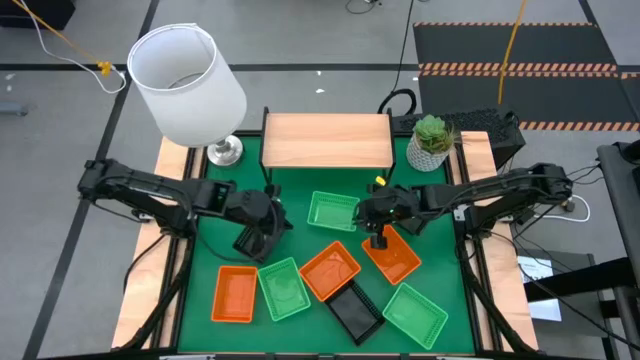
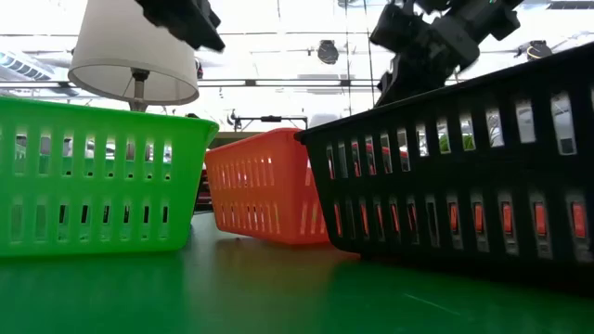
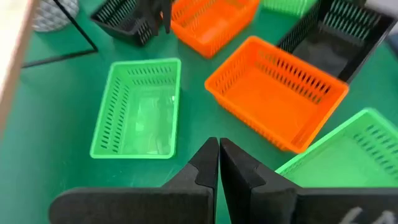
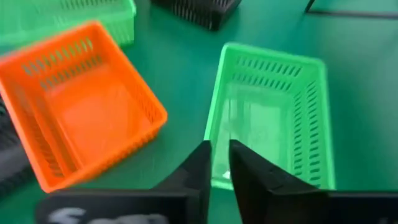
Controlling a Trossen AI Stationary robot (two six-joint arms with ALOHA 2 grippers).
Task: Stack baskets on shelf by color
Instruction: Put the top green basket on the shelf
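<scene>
Surface: a green mat (image 1: 330, 320) is covering the table, with a white-shaded lamp (image 1: 187, 70) and a small potted plant (image 1: 431, 140) sitting at its far corners, out of the working area.
Shelf: the low bench-like shelf with a light wooden top (image 1: 326, 138) is standing at the far middle of the mat, and nothing is lying on it; judging by this, the stacking is not yet begun.
Baskets: the shallow slotted plastic baskets are lying loose and singly on the mat in front of the shelf, none nested, so each can be taken alone: one green basket (image 1: 332, 211) nearest the shelf, orange ones at (image 1: 235, 293), (image 1: 330, 270) and (image 1: 391, 256), green ones at (image 1: 283, 288) and (image 1: 414, 314), a black one (image 1: 355, 310).
Left gripper: the left gripper (image 1: 248, 243) is hovering over bare mat beside the baskets, its fingers (image 3: 205, 165) pressed together on nothing.
Right gripper: the right gripper (image 1: 380, 240) is hanging above the far edge of an orange basket, just beside the green one near the shelf; its fingers (image 4: 200, 163) are standing slightly apart, gripping nothing.
Hidden: only seven baskets are countable from above; the wrist views are showing another black basket (image 3: 124, 22) by the shelf legs, mostly cut off.
Low view: basket walls are blocking the shelf entirely.
</scene>
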